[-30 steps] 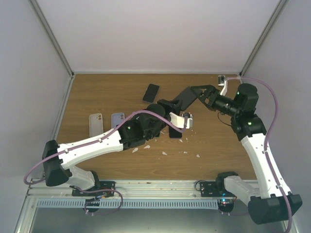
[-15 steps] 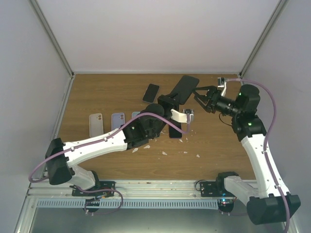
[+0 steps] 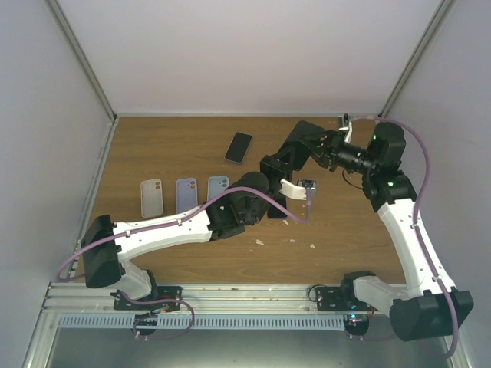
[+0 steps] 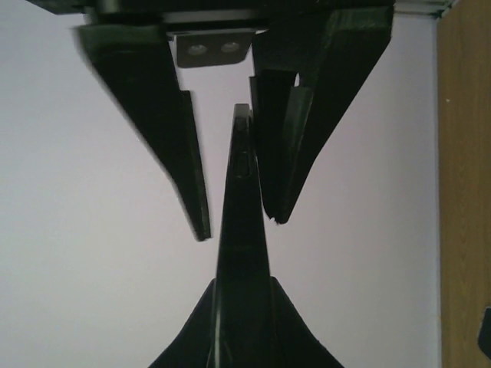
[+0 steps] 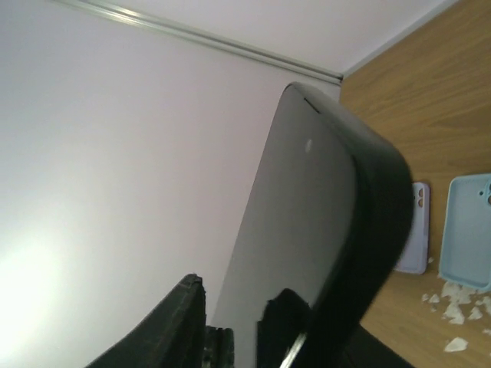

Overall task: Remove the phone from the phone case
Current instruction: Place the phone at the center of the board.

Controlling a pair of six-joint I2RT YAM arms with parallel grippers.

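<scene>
The left gripper (image 3: 278, 163) is clamped on the lower end of a black phone (image 3: 299, 144). The phone sits in its black case (image 5: 377, 192) and is held tilted in the air above the middle of the wooden table (image 3: 169, 153). The right gripper (image 3: 322, 146) straddles the phone's upper end with its jaws partly apart: from the left wrist, one finger (image 4: 295, 146) lies close against the phone and the other finger (image 4: 165, 130) stands clear of it. On the table to the left, a white case (image 3: 152, 197), a lavender case (image 3: 186, 194) and a light blue case (image 3: 218, 186) lie in a row, with a dark phone (image 3: 238, 146) beyond them.
</scene>
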